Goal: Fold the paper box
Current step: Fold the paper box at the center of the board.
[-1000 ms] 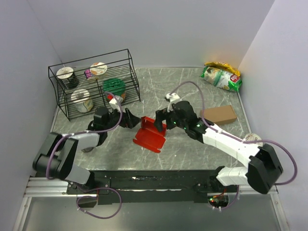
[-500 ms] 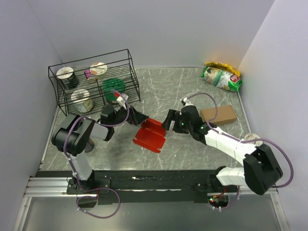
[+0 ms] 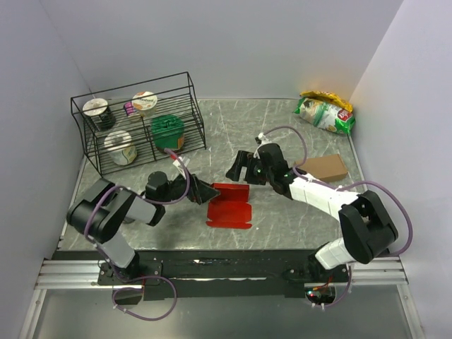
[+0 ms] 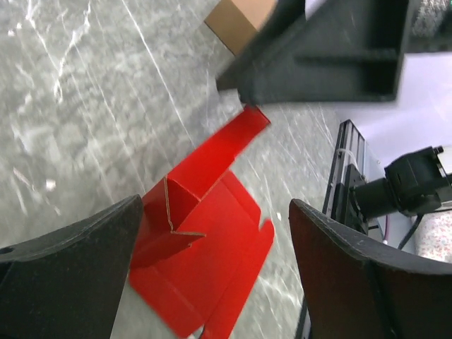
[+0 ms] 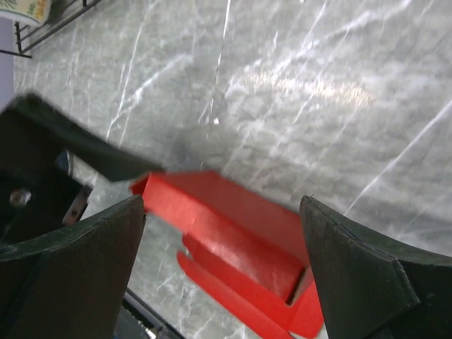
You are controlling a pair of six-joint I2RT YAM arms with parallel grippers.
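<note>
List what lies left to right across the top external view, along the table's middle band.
In order: wire rack → left end effector → paper box → brown cardboard box. The right end effector shares the paper box's span, so its place is unclear.

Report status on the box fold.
Left gripper open, empty. Right gripper open, empty. Bright red card paper box lies mostly flat on grey marble table, one flap raised. Nothing blocking.

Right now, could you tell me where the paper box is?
In the top view, the paper box lies on the table, front centre: right of the left arm's fingers, nearer the bases than the right arm's fingers.
</note>
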